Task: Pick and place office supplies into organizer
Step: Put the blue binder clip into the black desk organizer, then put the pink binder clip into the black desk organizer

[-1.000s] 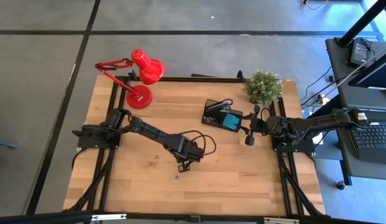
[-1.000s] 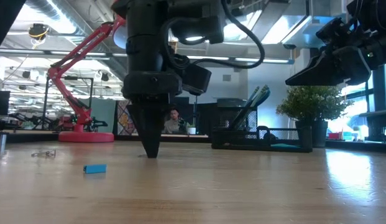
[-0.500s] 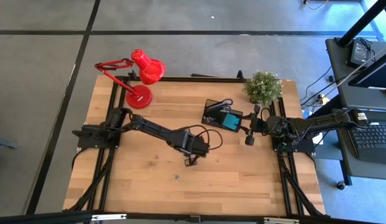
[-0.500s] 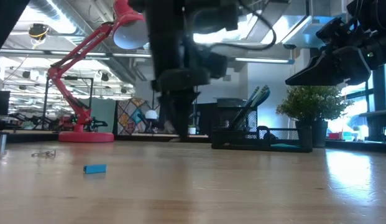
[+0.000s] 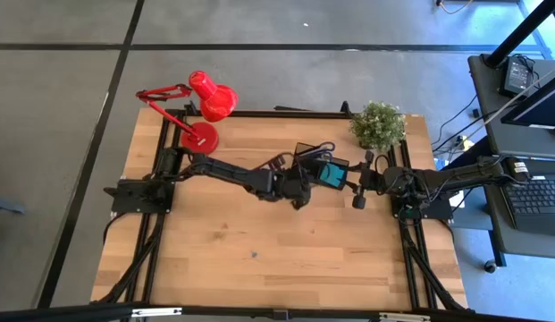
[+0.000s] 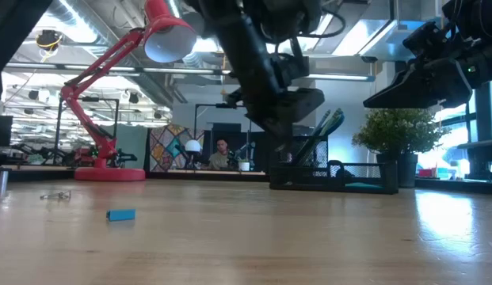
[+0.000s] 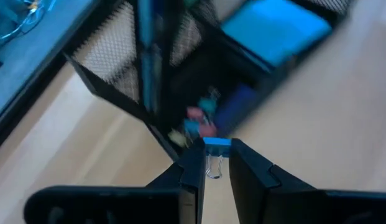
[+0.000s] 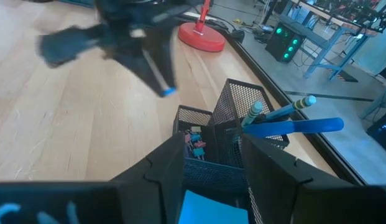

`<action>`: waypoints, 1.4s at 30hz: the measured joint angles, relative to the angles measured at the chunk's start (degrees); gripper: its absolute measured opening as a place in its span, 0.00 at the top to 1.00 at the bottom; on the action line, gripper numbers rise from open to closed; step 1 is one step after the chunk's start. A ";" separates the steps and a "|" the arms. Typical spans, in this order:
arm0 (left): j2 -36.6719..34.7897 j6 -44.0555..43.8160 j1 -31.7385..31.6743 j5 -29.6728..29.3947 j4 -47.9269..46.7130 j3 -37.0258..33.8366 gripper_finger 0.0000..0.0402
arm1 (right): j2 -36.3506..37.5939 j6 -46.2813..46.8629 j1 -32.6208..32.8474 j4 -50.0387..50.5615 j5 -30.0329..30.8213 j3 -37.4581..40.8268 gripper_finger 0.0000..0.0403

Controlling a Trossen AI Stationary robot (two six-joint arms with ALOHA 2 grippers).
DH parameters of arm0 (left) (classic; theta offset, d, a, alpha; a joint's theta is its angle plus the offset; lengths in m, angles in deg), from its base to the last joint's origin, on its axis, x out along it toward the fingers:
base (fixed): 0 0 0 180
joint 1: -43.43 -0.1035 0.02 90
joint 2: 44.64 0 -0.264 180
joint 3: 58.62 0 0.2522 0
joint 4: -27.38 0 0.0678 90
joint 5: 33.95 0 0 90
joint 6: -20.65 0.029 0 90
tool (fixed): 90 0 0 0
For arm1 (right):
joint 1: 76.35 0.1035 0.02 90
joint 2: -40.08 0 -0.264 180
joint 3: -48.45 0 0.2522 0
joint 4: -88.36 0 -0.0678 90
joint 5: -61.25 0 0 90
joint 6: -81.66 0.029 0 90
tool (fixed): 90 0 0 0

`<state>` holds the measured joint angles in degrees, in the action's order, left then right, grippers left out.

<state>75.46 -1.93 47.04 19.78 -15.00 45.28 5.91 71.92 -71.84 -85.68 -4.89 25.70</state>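
Observation:
The black mesh organizer point(image 5: 318, 165) stands at the far right of the table, with a teal sticky-note pad point(image 5: 332, 173), blue-handled scissors point(image 8: 296, 126) and small coloured clips point(image 7: 199, 122) in it. My left gripper point(image 7: 214, 152) hangs just short of the organizer's near left side point(image 5: 299, 191), shut on a small blue binder clip point(image 7: 216, 143). The right wrist view shows that gripper and clip point(image 8: 168, 92) in the air above the wood. My right gripper point(image 5: 357, 190) waits, open, at the organizer's right side. My left gripper pinches the binder clip's blue body point(image 7: 216, 142) between its two fingertips. The clip's wire handles point(image 7: 212, 169) point back between the fingers. The fingers slant down toward the organizer from the table's left. The clip is lifted clear of the table.
A red desk lamp point(image 5: 206, 107) stands at the far left and a potted plant point(image 5: 378, 125) at the far right corner. A small blue piece point(image 6: 120, 214) and a wire clip point(image 6: 55, 195) lie on the wood nearer the front.
My left gripper has risen from the middle of the table and gone toward the far right, up to the organizer. It has tipped from pointing straight down to a forward slant.

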 joint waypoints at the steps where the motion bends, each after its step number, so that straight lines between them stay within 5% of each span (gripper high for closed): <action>1: -0.01 -0.01 -0.54 -0.08 1.07 -0.05 0.87 | 0.00 0.00 0.00 -0.01 0.00 0.00 0.60; 25: 5.01 2.35 -6.94 2.76 11.28 -0.73 0.87 | -0.09 -1.50 0.00 -0.12 0.08 0.00 0.60; 42: 5.44 7.93 -7.78 11.02 7.37 1.04 0.70 | -0.09 -1.49 0.00 -0.06 0.11 0.00 0.60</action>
<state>80.90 6.00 39.26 30.79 -7.64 46.32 5.82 70.44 -71.84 -85.74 -4.78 25.70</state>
